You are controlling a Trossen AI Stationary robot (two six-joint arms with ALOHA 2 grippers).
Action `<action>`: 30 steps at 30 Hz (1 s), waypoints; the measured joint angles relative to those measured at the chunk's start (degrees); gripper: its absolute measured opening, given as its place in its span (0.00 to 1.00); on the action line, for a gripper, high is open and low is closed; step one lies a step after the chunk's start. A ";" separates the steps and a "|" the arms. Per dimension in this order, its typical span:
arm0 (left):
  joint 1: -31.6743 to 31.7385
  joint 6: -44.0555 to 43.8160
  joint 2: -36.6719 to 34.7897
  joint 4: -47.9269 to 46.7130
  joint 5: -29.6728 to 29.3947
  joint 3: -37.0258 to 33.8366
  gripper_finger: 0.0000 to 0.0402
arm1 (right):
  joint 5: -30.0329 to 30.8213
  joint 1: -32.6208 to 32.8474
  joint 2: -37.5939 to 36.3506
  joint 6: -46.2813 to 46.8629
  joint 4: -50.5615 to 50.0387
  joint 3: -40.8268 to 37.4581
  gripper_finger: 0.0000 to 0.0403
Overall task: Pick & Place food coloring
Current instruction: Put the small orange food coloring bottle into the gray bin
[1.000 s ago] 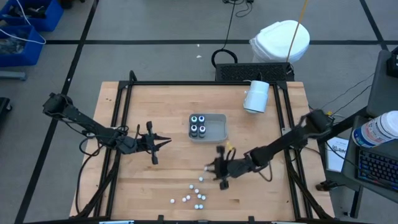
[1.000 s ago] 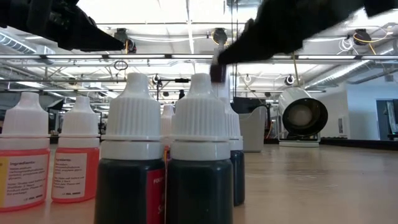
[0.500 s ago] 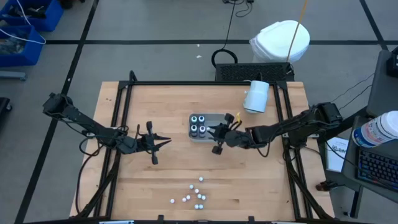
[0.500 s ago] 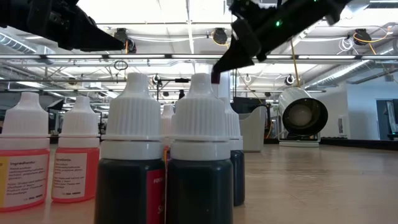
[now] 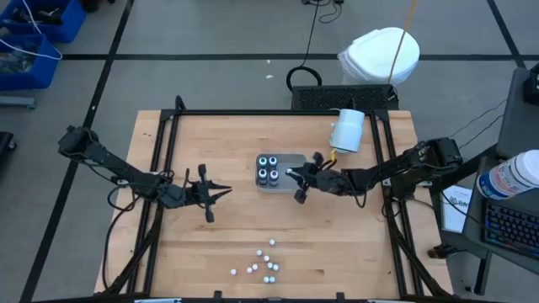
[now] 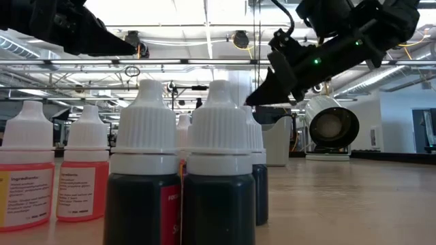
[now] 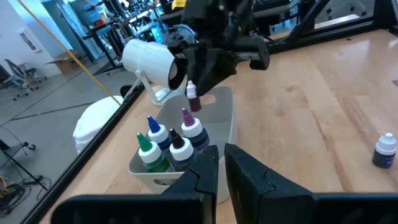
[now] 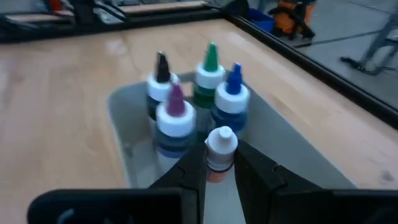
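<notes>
Right gripper (image 5: 292, 174) hangs over the grey tray (image 5: 296, 162), pinching a small white-capped food coloring bottle (image 8: 220, 149) above the tray's open half. Four bottles (image 5: 269, 168) stand in the tray. More bottles (image 5: 263, 263) scattered on the tabletop (image 5: 227, 236). Left gripper (image 5: 221, 193) waits apart, fingers pressed nearly together, holding nothing.

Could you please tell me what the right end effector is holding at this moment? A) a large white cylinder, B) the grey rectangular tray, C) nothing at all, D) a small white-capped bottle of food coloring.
D: in the right wrist view the right end effector is shut on a small white-capped food coloring bottle, held above the grey rectangular tray that holds four colour-tipped bottles.
</notes>
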 joint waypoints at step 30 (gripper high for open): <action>3.37 -2.58 -0.02 -2.27 0.24 0.00 0.09 | 0.53 -1.55 5.64 -2.74 -1.14 3.46 0.00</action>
